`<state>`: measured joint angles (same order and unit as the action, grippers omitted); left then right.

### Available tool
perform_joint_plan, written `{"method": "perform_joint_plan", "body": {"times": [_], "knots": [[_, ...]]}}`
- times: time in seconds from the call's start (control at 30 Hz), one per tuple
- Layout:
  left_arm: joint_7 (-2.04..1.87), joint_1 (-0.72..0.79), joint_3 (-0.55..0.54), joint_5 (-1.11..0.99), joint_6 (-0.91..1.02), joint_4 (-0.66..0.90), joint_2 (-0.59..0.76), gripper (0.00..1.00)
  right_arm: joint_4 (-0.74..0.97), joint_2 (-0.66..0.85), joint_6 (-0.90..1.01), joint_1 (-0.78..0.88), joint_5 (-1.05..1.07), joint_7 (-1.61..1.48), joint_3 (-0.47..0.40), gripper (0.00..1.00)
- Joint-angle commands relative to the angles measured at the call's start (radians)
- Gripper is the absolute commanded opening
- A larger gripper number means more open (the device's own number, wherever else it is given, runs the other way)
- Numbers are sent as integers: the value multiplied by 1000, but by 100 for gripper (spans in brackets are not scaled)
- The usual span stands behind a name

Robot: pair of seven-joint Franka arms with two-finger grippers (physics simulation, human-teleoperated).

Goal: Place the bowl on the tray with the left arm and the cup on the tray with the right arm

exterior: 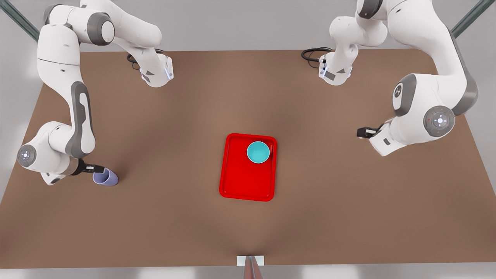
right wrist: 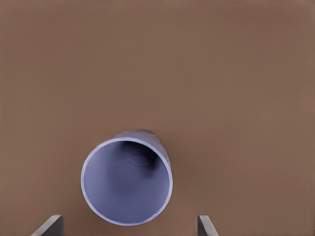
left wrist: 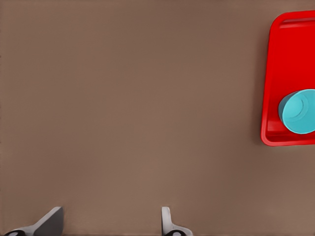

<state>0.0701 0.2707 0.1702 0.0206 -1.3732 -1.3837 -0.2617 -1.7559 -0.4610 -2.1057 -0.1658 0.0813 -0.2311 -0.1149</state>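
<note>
We find a brown table [exterior: 162,217] spanning nearly the whole front view, bare apart from the items below, with a grey floor showing past its edges and two black cable coils [exterior: 316,54] at the arm bases along the top. The tray [exterior: 244,186] lies flat just below centre in that view, long axis running top to bottom of the frame. The bowl [exterior: 258,152] already sits upright inside the tray's upper right corner, close to the rim, so in our judgement the left arm's share is done. The left gripper [exterior: 362,133], at centre right of the front view and well apart from the tray, holds nothing; its fingers [left wrist: 167,221] stand spread over bare table, and this arm appears to wait. The cup [exterior: 105,178] stands at lower left of the front view, off the tray and well apart from it. The right gripper [exterior: 100,169] is directly at the cup's rim there. In the right wrist view the cup's open mouth [right wrist: 127,183] faces the camera between two widely parted fingers [right wrist: 206,227], neither visibly touching its wall, so nothing is grasped yet. We judge the coming move turns on this alignment: the cup is centred between the fingers, and needs closing upon before carriage toward frame centre, across unobstructed table.
</note>
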Motion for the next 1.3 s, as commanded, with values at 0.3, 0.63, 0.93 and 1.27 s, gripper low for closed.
{"method": "perform_joint_plan", "body": {"times": [0.3,0.63,0.93,1.27], "knots": [[2,2,-5,-2,42,-1,19,100,49,-65,-20,-24,43,-2,9,100],[7,2,2,-4,34,-3,12,100,32,-96,-28,-29,-21,-5,3,98],[13,1,3,-5,32,-3,10,100,42,-128,-65,-26,-23,-8,11,23],[13,1,3,-4,31,-3,10,100,44,-134,-68,-26,-25,-16,12,21]]}}
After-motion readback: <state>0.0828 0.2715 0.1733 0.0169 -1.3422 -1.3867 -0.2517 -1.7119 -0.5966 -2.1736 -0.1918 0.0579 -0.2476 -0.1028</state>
